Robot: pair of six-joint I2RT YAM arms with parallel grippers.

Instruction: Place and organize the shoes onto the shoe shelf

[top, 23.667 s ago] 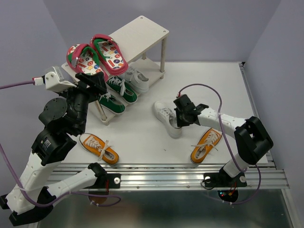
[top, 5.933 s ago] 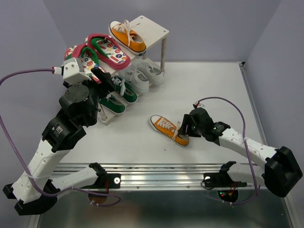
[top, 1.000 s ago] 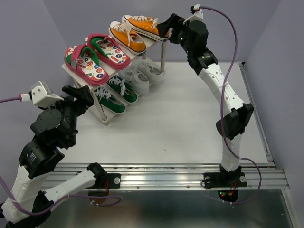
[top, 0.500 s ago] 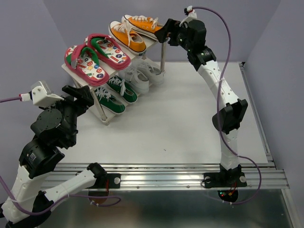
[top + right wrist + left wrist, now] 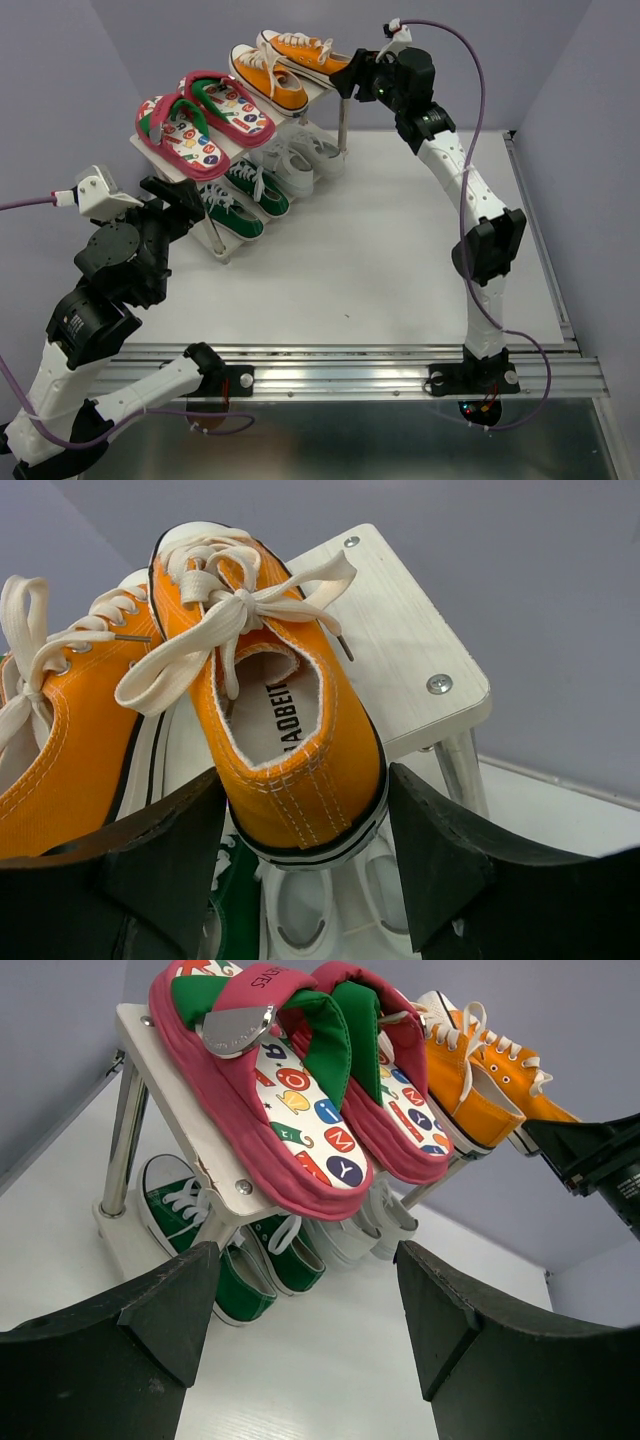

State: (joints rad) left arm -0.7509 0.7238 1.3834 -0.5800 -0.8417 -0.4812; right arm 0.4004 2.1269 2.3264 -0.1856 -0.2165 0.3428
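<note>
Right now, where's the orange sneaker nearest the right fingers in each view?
Top external: orange sneaker, upper centre, right end of the top tier.
Left wrist: right side, behind its mate.
Right wrist: centre, heel toward camera, flanked by right fingers.
Shared landmark: shelf top board.

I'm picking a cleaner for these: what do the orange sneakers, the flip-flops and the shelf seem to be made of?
The orange sneakers look like matte canvas, with visible stitching, flat woven laces and a white rubbery sole. The flip-flops are probably foam with printed footbeds and fabric-looking straps. The shelf looks like cream-painted wood with faint grain and screw heads. Its legs look like shiny metal.
</note>
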